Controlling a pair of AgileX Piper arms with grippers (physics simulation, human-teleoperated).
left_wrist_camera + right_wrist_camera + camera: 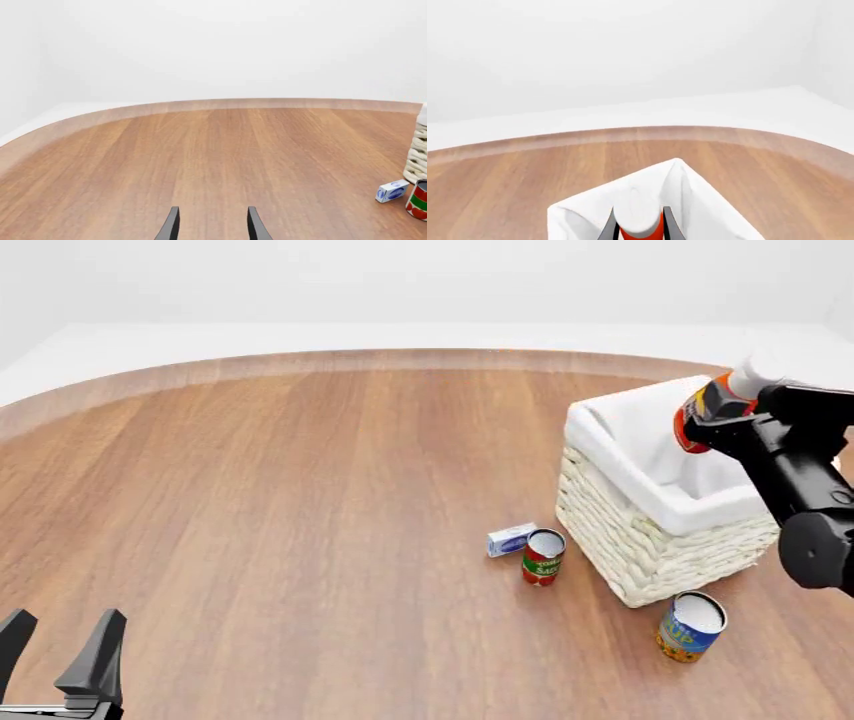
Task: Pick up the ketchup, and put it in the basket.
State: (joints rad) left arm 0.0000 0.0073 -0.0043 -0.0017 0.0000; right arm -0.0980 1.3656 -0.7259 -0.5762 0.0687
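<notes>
The ketchup (pixel 694 422), a red-orange bottle with a white cap, hangs tilted over the open top of the basket (pixel 627 540). My right gripper (pixel 710 422) is shut on it. In the right wrist view the ketchup (pixel 638 220) sits between the two dark fingers, with the basket's white cloth lining (pixel 580 212) right below it. The basket is pale woven wicker and stands at the table's right side. My left gripper (pixel 60 640) is open near the front left edge, far from both, and it holds nothing (pixel 212 225).
A red-and-green can (pixel 542 556) and a small blue-and-white box (pixel 510 540) stand just left of the basket. An orange-and-blue can (pixel 690 625) stands in front of it. The left wrist view catches the basket's wicker edge (pixel 417 155), the box (pixel 391 191) and the can (pixel 419 200).
</notes>
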